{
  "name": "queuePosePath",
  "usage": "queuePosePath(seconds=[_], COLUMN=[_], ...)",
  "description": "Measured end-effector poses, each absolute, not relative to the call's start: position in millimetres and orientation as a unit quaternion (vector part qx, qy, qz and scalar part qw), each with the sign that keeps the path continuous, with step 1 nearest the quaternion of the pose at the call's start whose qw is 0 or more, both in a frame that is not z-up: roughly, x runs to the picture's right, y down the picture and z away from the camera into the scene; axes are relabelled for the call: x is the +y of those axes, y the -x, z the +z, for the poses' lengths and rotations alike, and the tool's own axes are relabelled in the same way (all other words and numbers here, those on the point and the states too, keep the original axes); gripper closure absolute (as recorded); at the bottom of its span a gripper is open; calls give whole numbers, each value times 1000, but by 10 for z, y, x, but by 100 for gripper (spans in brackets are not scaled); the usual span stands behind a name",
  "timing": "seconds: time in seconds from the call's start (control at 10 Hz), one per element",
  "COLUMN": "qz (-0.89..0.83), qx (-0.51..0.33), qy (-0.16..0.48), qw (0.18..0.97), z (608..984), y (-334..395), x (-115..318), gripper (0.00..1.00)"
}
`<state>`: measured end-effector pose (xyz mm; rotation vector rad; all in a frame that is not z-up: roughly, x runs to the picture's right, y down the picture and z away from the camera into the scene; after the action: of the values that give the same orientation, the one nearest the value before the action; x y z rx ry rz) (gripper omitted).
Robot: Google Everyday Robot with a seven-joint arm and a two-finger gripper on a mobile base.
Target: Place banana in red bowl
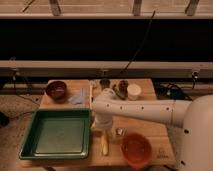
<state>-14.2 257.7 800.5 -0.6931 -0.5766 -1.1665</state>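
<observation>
One pickup underway: claw [102, 124] hung over banana [105, 146], grip state I couldn't tell; next, carry right into red bowl [136, 150]

A single camera looks steeply down over the bench [161, 142] from its 6 o'clock edge, facing 12 o'clock. Middling range; the gripper [102, 126] sits just below centre frame
</observation>
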Motion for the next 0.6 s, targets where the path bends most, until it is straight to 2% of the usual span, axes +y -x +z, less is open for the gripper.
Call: queuePosePath(seconds=[0.6], qz=[-526], qx=[-264], qy=[315], qw=[744], z=[7925], y=[86], x=[2590], gripper=[98])
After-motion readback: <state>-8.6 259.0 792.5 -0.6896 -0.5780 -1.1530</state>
